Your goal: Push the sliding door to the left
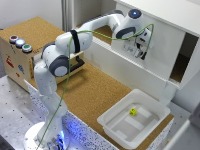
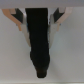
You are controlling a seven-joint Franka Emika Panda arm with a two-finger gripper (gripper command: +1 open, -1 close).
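The sliding door [image 1: 165, 56] is a flat white panel on the front of the white cabinet [image 1: 170, 12] at the exterior view's right. A dark opening with a cork floor [image 1: 181, 62] shows at the panel's right end. My gripper [image 1: 141, 51] is held against the panel's face, near its left part. In the wrist view the pale fingers show part open in front of the white panel [image 2: 15, 60], with a dark object between them.
A white bin [image 1: 112, 125] with a small yellow object [image 1: 133, 111] stands on the cork table in front of the cabinet. A wooden box with coloured buttons [image 1: 20, 44] and a black-handled drawer [image 1: 78, 65] stand at the exterior view's left, behind my arm.
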